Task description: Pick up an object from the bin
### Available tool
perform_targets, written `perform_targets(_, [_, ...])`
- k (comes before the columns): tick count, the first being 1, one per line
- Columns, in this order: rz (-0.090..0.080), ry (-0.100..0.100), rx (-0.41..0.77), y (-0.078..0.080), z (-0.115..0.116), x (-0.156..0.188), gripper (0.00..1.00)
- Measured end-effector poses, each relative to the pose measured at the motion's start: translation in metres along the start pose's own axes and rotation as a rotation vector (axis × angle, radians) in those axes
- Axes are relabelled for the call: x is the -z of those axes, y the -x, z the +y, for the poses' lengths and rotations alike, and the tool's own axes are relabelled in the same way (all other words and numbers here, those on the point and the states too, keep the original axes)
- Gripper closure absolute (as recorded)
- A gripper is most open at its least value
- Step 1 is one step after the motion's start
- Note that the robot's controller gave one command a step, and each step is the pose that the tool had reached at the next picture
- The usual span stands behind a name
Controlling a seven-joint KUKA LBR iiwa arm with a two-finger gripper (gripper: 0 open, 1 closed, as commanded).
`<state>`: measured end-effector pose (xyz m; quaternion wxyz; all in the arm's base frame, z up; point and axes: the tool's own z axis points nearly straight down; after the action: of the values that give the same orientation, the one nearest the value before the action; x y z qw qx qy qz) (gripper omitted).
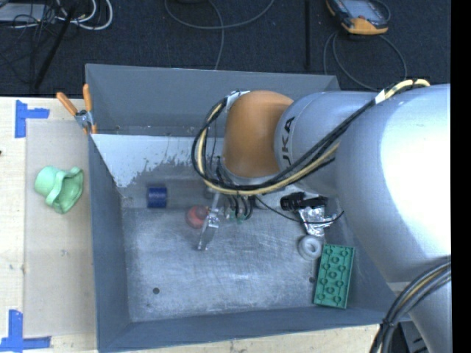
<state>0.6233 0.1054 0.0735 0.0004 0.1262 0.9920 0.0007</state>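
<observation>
grey arm [383, 175] hangs its gripper [206, 235] beside a reddish ball [194, 216], bare bin floor [221, 278] around; opening unclear.

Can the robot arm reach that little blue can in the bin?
Probably yes. The blue cylinder lies uncovered, close to the end of the arm; only a small reddish lump sits between them.

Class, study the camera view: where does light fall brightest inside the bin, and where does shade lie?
Camera view: the far slope of the bin glares pale at its left, behind the blue cylinder; the floor shows a dull sheen in the middle; shade lies beneath the arm, around the pincer and the reddish thing.
</observation>
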Motion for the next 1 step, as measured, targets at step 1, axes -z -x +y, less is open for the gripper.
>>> perform_targets(1, [0.004,-0.001,0.000,-0.0001,0.0000,0.0005,0.00])
